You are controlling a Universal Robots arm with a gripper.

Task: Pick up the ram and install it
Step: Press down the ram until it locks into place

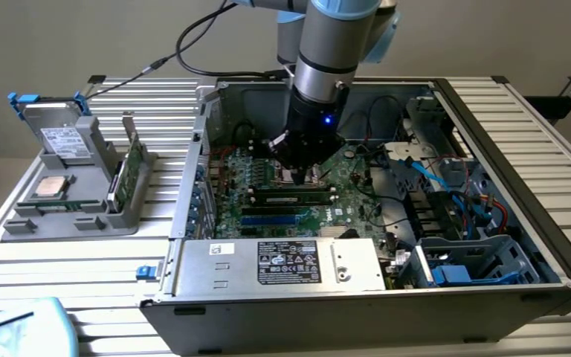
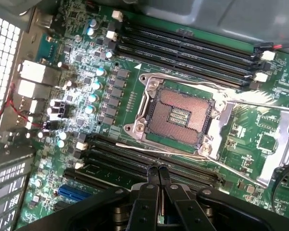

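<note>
- The gripper [image 1: 302,175] is inside the open computer case [image 1: 523,134], low over the motherboard [image 2: 111,91]; its fingers [image 2: 149,185] are pressed together and hold nothing.
- The ram [image 1: 288,198] lies in a slot just under the gripper, flat and level, so it appears already seated.
- In the wrist view the closed fingertips point at the slots beside the empty processor socket [image 2: 176,113], perhaps to push the stick down.
- On the holder [image 1: 62,216] outside the case stand another green stick [image 1: 128,167] and the hard drive [image 1: 62,137].
</note>
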